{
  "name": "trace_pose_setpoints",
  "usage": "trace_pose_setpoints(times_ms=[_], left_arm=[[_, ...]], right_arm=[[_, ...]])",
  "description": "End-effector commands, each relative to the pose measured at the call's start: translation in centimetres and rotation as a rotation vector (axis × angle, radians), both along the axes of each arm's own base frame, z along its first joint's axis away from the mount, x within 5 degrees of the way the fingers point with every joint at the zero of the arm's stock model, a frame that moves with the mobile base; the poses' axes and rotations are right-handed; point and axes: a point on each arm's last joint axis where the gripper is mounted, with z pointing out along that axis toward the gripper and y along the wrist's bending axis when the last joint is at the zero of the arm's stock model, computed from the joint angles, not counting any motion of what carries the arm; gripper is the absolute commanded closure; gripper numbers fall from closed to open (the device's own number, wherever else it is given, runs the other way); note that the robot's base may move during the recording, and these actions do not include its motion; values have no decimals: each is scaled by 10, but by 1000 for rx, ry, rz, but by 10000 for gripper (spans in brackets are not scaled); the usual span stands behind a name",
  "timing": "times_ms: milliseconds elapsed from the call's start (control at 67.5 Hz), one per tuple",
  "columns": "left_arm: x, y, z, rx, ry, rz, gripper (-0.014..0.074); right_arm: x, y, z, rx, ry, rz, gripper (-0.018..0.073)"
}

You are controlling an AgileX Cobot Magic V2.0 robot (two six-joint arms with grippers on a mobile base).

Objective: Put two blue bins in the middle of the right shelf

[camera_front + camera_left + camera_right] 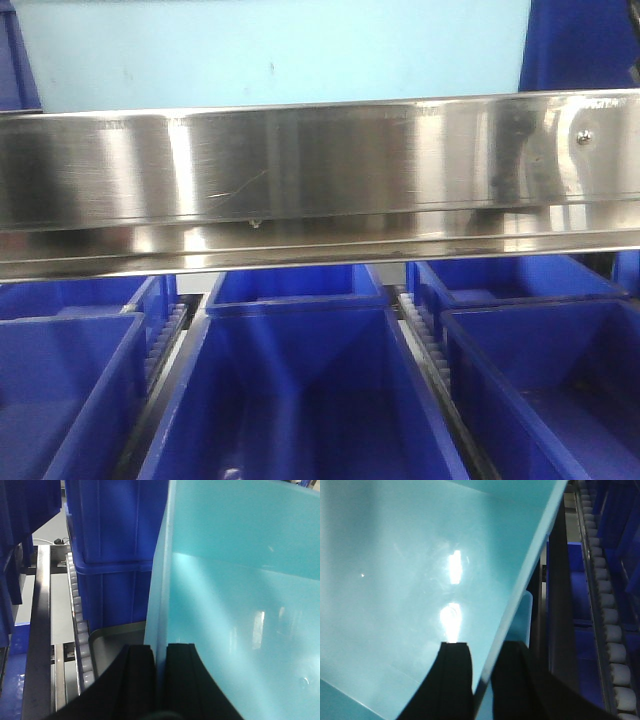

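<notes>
The left gripper (160,652) has its black fingers (140,680) closed on a wall edge of the light-blue bin (240,605). The right gripper (482,665) clamps another wall of the bin the same way. In the front view the bin shows above the steel shelf rail (320,170) — dark blue bins (300,400) stand in rows on the level below.

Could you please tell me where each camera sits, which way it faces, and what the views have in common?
Front view: faces forward, close to a steel shelf rail, with dark blue bins below it and a light blue bin above; no robot part shows.
Left wrist view: looks along the left pincer, clamped astride the light blue bin's wall, with a roller track to the left.
Right wrist view: looks along the right pincer, likewise astride a wall of that bin, with the bin's inside at left.
Shared: all three show the light blue bin.
</notes>
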Motion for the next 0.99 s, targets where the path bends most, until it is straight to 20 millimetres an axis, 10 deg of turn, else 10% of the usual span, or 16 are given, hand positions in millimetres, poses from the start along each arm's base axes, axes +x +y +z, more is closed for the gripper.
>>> trace_pose_setpoints(times_ms=[0, 978], left_arm=[[-1, 2, 11, -38, -69, 18, 707], [-5, -2, 5, -47, 17, -20, 707]], right_arm=[[-4, 0, 9, 2, -63, 26, 712], [-3, -1, 10, 2, -64, 24, 712]])
